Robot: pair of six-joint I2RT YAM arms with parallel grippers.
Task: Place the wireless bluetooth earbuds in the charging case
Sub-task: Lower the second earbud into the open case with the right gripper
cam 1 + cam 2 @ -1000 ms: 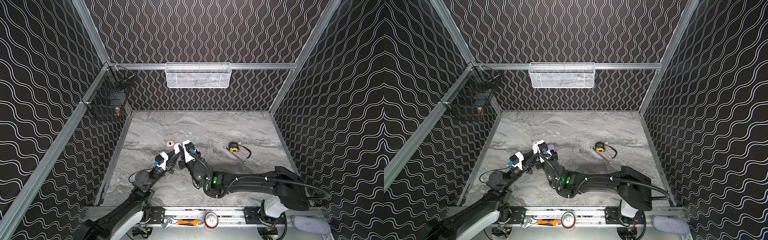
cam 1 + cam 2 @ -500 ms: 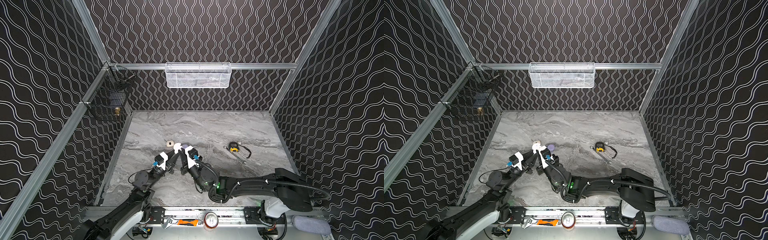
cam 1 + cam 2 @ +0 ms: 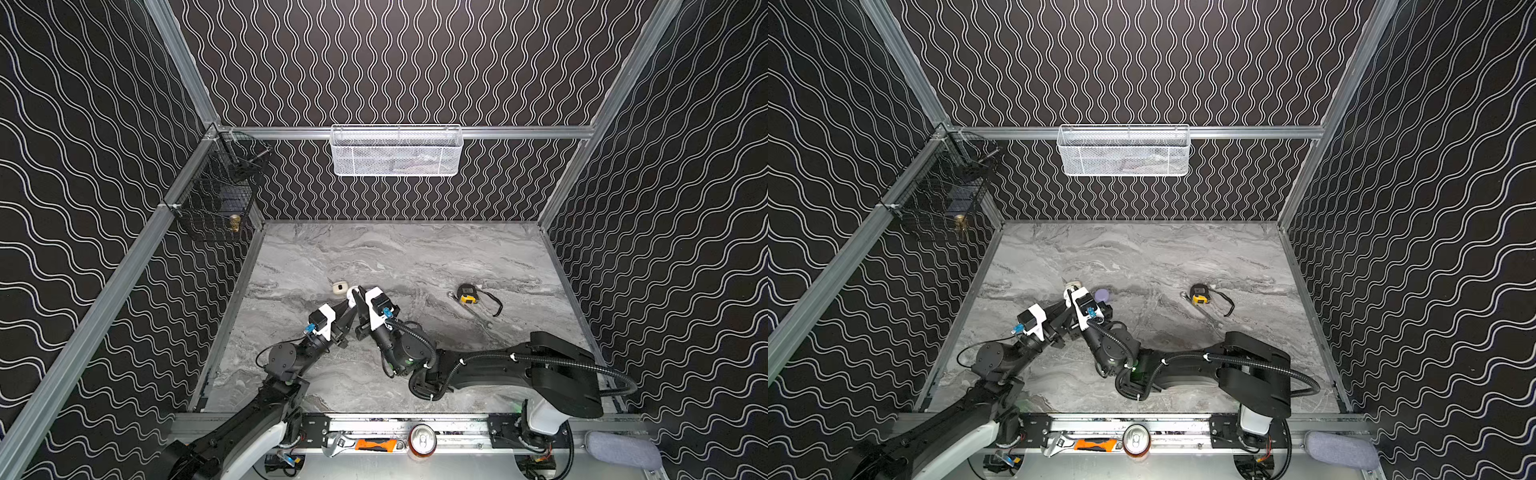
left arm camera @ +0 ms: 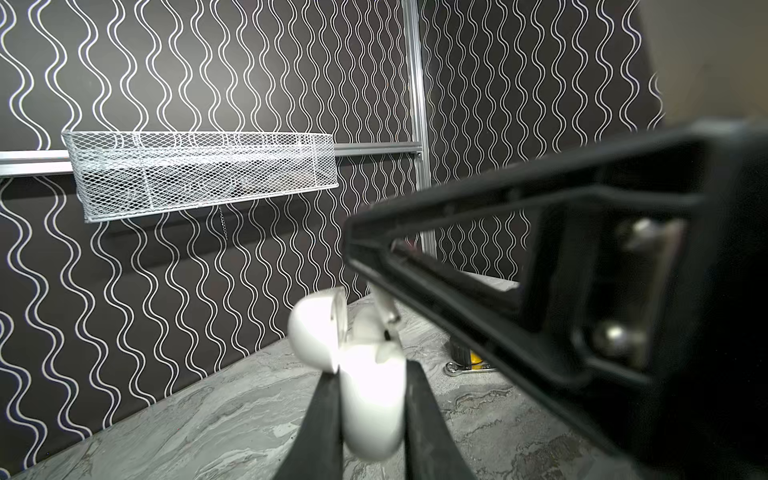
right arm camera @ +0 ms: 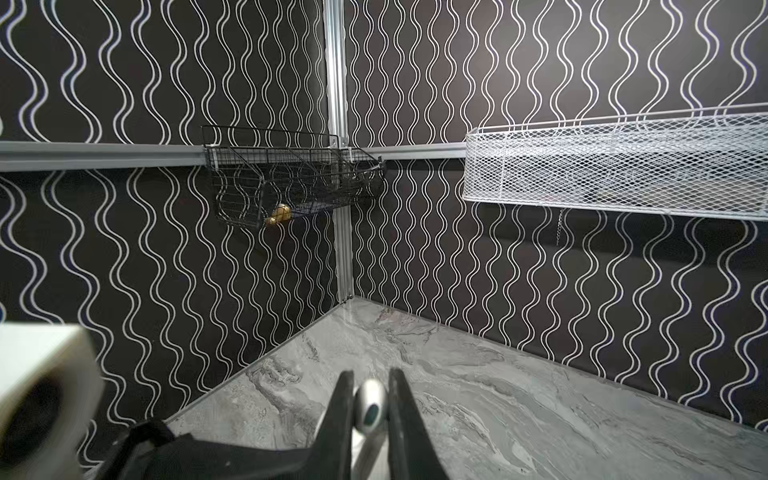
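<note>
Two arms are being shown meeting left of centre on the surface in both top views. The white charging case is being held up by the left fingers. The right fingers are being pointed at it from the opposite side, tips almost touching it. The earbud is too small to be made out here. A cream item and a lilac item are being seen lying just beside, with a tape measure well apart.

Left wrist: the case is being clamped upright between the left fingers, with its lid swung open to one side. A white earbud is being held right at the open mouth, just under the tips of the right fingers, which are coming in about level from the right.

Right wrist: the earbud is being pinched between the right fingers, which are closed on it. Its long axis is being held along the fingers, rounded end outward, and the stem is apparently running back toward the wrist.

Judged: the insertion is being decided by lining that axis up with the socket. The right arm is the one placed for the push, down into the case.
</note>
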